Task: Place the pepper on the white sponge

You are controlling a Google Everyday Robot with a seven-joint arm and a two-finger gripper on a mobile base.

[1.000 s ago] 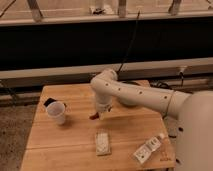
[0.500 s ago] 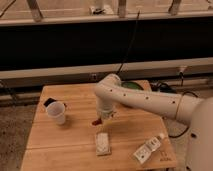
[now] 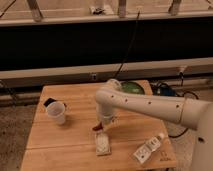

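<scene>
- Since the earlier frames, the white robot arm [image 3: 150, 102] has swung toward the front edge of the wooden table [image 3: 65, 145], carrying the small dark red-brown chili pepper [image 3: 98, 127] down until it hangs just above the sponge.
- That pepper sits in the gripper [image 3: 102, 126], slanting down to the left, its lower tip poking out on the left side of the claw.
- The claw is closed tight on the pepper, low over the table, just behind the sponge's back edge.
- Whether the pepper already touches the sponge cannot be told.
- The small flat rectangular off-white sponge [image 3: 102, 143] lies flat near the front edge of the table, about midway along it, directly under and in front of the claw.
- A clear plastic bottle with a white label [image 3: 148, 148] lies on its side near the front right corner of the table, apart from the sponge.
- A white paper cup [image 3: 57, 112] stands upright toward the left edge of the table, its mouth facing up.
- Just behind the cup, touching or nearly touching it, rests a small dark flat object [image 3: 48, 102].
- A green bowl [image 3: 132, 88] stands near the back right corner of the table, partly hidden by the arm's elbow.
</scene>
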